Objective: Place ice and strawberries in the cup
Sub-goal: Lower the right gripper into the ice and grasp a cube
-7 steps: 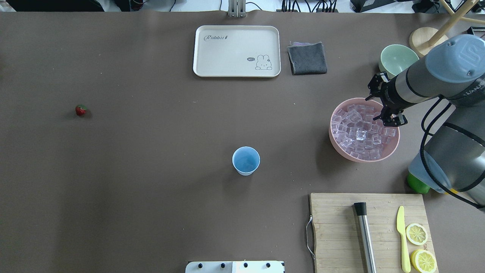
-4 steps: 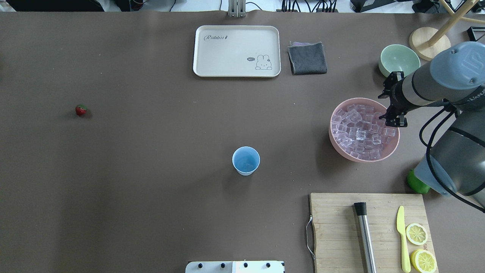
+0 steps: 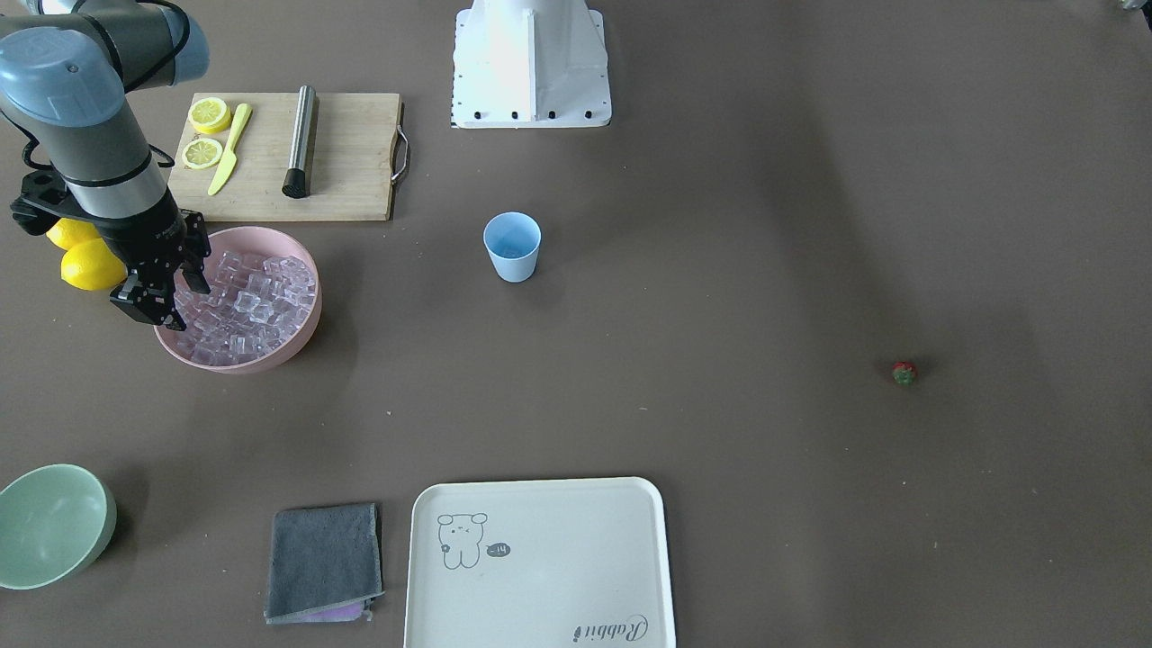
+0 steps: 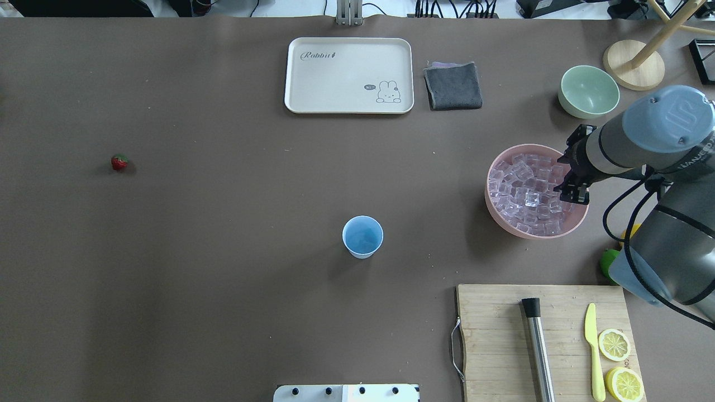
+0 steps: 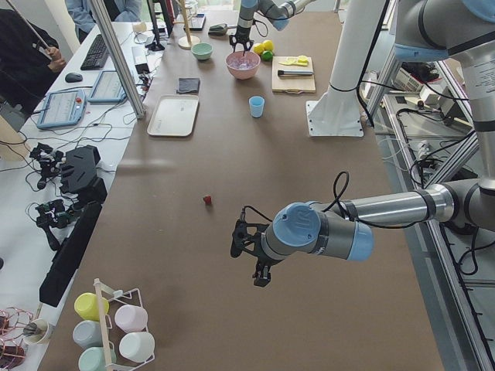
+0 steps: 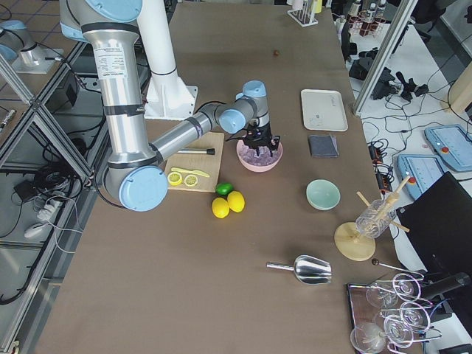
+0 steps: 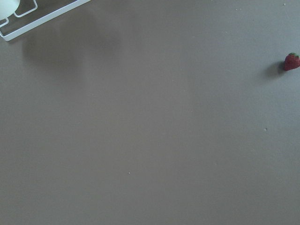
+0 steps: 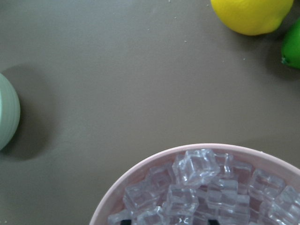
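Note:
The ice (image 4: 528,192) fills a pink bowl (image 4: 503,223) at the right of the table. My right gripper (image 4: 570,181) is open and points down over the right part of the ice pile (image 3: 247,301). The right wrist view shows cubes (image 8: 197,187) just below, with two dark fingertips apart at the bottom edge. The light blue cup (image 4: 362,237) stands upright mid-table. The strawberry (image 4: 119,162) lies alone far left, also seen in the left wrist view (image 7: 291,62). My left gripper (image 5: 247,255) shows only in the left side view, past the strawberry; it is open.
A cream tray (image 4: 349,75), a grey cloth (image 4: 453,85) and a pale green bowl (image 4: 589,91) lie at the far side. A cutting board (image 4: 497,335) with a muddler, a knife and lemon halves is near right. Two lemons (image 3: 90,265) and a lime (image 4: 609,262) sit beside the pink bowl.
My right gripper has moved from the pink bowl's far rim toward me, over the ice. The cup and strawberry have not moved.

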### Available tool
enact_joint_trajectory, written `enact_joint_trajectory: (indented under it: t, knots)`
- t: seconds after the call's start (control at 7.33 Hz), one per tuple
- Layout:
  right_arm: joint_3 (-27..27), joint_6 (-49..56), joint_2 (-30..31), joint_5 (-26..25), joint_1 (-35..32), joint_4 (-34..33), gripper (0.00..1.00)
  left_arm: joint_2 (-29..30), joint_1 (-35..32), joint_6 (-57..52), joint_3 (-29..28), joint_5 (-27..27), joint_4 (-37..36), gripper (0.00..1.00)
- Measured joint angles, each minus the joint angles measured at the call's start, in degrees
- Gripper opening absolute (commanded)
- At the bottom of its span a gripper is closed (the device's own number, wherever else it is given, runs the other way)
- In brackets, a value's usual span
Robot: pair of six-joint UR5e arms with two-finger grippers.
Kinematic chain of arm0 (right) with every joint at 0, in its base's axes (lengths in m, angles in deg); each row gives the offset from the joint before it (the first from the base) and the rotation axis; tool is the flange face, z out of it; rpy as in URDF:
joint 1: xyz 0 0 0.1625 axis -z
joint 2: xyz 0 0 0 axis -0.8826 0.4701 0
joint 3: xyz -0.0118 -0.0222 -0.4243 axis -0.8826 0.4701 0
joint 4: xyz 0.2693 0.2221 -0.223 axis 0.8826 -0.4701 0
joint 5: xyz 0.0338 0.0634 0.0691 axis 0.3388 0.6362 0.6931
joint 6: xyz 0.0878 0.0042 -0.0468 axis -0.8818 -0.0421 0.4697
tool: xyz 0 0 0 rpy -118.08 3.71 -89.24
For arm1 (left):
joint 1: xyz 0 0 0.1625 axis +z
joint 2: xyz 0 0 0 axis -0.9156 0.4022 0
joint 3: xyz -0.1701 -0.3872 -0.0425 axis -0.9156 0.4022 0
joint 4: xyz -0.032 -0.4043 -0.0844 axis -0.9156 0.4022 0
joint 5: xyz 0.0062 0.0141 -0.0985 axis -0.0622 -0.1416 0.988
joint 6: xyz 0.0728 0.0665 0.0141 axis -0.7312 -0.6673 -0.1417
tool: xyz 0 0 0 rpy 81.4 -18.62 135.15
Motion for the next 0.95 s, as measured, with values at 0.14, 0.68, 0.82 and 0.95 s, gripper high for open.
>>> enact_joint_trajectory:
  t: [0.14,0.68,0.82,0.95]
  knots:
    - [0.12,-0.11,0.34,0.23,1.07,0.13,0.60,-0.08,-0.09,0.03,0.34,-0.05,0.05,0.98]
    - [0.64,-0.16,1.04,-0.39,2.79,0.17,0.59,-0.38,-0.42,0.29,1.07,-0.17,0.08,0.98]
    - [-0.55,-0.15,1.58,-0.43,2.50,-0.22,0.59,-0.41,-0.45,0.30,1.09,-0.17,0.08,0.98]
    - [-1.42,-0.05,2.56,-0.51,2.26,-0.51,0.58,-0.42,-0.47,0.29,1.10,-0.17,0.08,0.98]
